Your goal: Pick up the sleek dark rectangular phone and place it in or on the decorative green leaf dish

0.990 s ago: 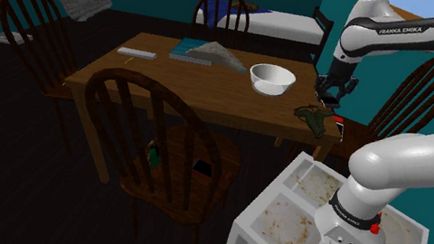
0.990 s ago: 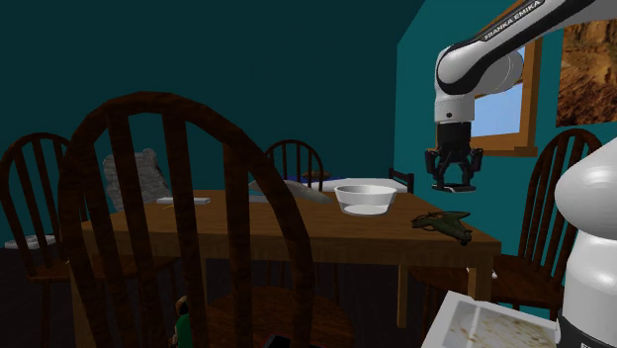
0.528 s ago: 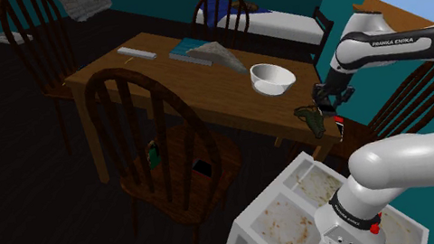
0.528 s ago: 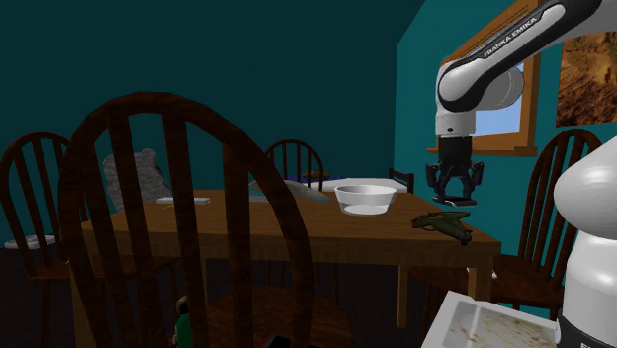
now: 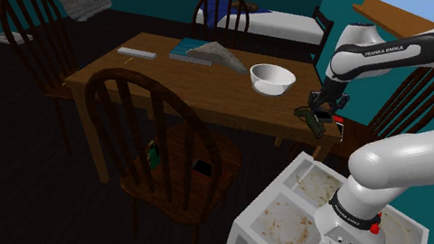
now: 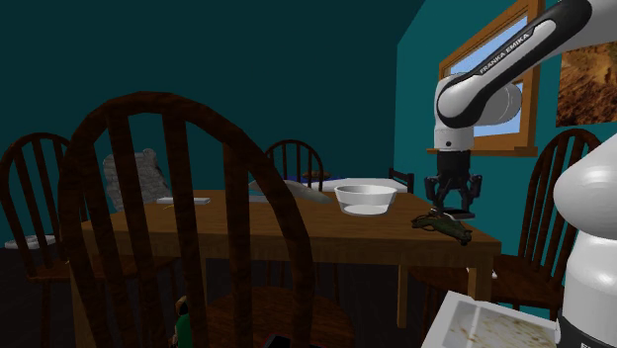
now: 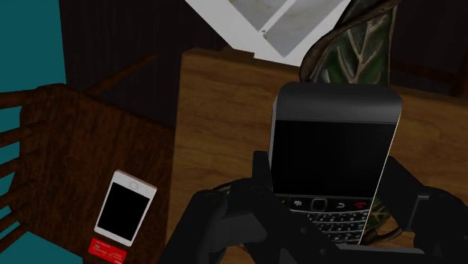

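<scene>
Black rectangular keypad phone (image 7: 334,139): pick-up done, clasped in the black two-finger end effector (image 6: 453,201); green leaf-shaped dish (image 7: 351,51) close beneath it; release outstanding.

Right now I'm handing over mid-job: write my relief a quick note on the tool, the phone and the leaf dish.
The tool is shut on the dark phone, clasped by its sides.
The leaf dish sits on the wooden table near its corner, just under the tool.
Done: phone picked up and held over the dish.
Left: lower, open the tool, retreat.
Ignore the white phone on the chair seat.
</scene>
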You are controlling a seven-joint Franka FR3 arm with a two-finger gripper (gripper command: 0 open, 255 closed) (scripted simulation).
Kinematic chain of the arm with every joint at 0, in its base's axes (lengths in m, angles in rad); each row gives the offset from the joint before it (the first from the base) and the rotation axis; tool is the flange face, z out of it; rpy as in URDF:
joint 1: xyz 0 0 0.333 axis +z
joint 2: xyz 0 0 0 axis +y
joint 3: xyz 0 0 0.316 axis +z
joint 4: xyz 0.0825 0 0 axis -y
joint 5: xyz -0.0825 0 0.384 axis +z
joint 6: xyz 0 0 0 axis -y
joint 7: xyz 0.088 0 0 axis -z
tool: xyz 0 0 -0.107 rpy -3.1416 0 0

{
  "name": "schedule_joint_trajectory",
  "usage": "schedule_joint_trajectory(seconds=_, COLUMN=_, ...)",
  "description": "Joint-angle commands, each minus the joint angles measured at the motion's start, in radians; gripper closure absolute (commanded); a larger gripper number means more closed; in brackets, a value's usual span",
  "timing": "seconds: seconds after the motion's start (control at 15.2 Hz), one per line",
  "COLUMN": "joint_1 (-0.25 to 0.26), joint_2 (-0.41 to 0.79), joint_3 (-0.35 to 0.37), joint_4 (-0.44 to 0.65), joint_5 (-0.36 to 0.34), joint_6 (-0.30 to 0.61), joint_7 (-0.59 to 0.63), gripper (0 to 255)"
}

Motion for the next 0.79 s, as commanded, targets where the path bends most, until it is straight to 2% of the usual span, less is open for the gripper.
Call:
schedule_joint_trajectory(seconds=0.0, joint_1=-0.001, joint_2=0.001, joint_3=-0.001, joint_4=-0.002, joint_5=-0.001, joint_6=0.003, joint_7=0.0, gripper=255)
schedule_joint_trajectory(seconds=0.26, joint_1=-0.001, joint_2=0.001, joint_3=-0.001, joint_4=-0.002, joint_5=-0.001, joint_6=0.003, joint_7=0.0, gripper=255)
schedule_joint_trajectory(seconds=0.33, joint_1=-0.001, joint_2=0.001, joint_3=-0.001, joint_4=-0.002, joint_5=-0.001, joint_6=0.003, joint_7=0.0, gripper=0)
schedule_joint_trajectory(seconds=0.66, joint_1=-0.001, joint_2=0.001, joint_3=-0.001, joint_4=-0.002, joint_5=-0.001, joint_6=0.003, joint_7=0.0, gripper=0)
schedule_joint_trajectory(seconds=0.73, joint_1=0.002, joint_2=-0.02, joint_3=0.008, joint_4=0.02, joint_5=0.007, joint_6=-0.039, joint_7=-0.002, gripper=0)
